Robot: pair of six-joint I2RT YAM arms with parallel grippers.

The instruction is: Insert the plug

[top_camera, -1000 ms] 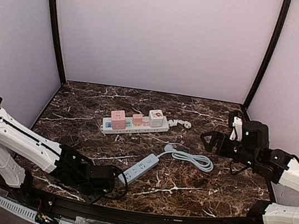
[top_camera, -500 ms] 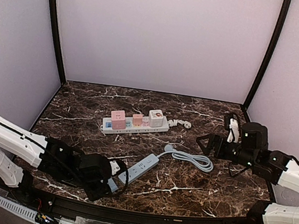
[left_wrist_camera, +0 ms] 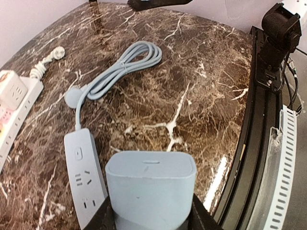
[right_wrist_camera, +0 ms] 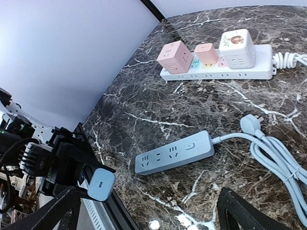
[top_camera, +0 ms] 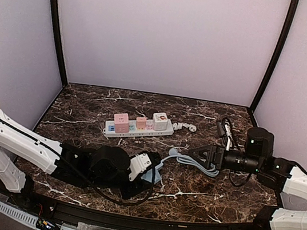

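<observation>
A light blue plug [left_wrist_camera: 150, 187] sits between the fingers of my left gripper [left_wrist_camera: 151, 213], which is shut on it. It hangs just above the near end of the light blue power strip [left_wrist_camera: 85, 182], slightly to its right. From above, the left gripper [top_camera: 147, 177] covers the near end of the strip [top_camera: 152, 162]. In the right wrist view the plug [right_wrist_camera: 101, 184] shows its flat back face, near the strip [right_wrist_camera: 173, 152]. My right gripper [top_camera: 199, 154] stands open over the strip's coiled cable [top_camera: 199, 164], holding nothing.
A white power strip [top_camera: 139, 127] carrying pink and white cube adapters lies farther back, its cord bundled at the right end. The black table rail [left_wrist_camera: 249, 143] runs close to the right of the held plug. Purple walls enclose the marble table [top_camera: 83, 122].
My left arm has swung right and forward, carrying the plug over the near end of the blue strip. My right gripper has moved left toward the coiled cable.
</observation>
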